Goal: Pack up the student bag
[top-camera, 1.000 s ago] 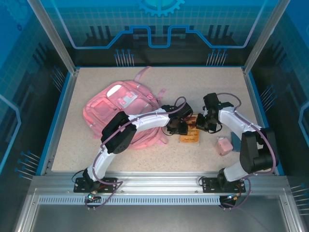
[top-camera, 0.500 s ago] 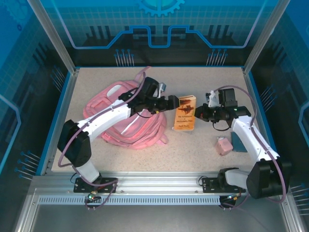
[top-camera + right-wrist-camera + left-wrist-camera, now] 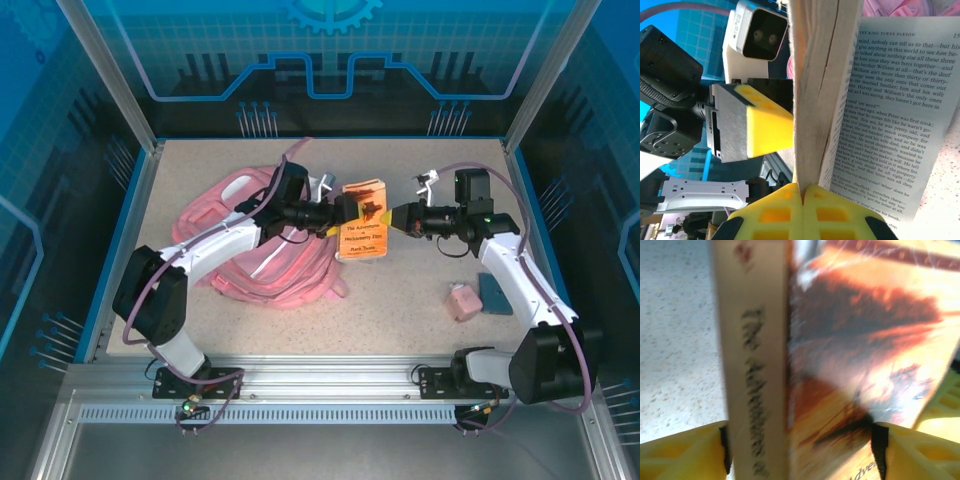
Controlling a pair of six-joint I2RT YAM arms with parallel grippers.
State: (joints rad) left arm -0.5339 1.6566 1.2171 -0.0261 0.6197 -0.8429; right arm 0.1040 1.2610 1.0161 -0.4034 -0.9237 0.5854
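Note:
An orange paperback book (image 3: 364, 225) hangs upright in the air between my two grippers, just right of the pink student bag (image 3: 285, 275), which lies flat on the table. My left gripper (image 3: 345, 212) reaches in from the bag side. Its black pads (image 3: 879, 445) are around the spine and cover of the book (image 3: 840, 340), but it is still closing on it. My right gripper (image 3: 802, 192) is pinched shut on the page side of the book (image 3: 815, 75), whose pages fan open. The left gripper's yellow finger (image 3: 767, 120) rests against the page block.
A small pink object (image 3: 462, 300) and a dark teal flat item (image 3: 494, 292) lie on the speckled table (image 3: 420, 170) at the right, near the right arm. A blue raised rim and frame posts surround the table.
The book has risen off the table and shifted left toward the bag. My left gripper opened wide beside it and is now closing on its spine side; the right gripper stayed shut on it.

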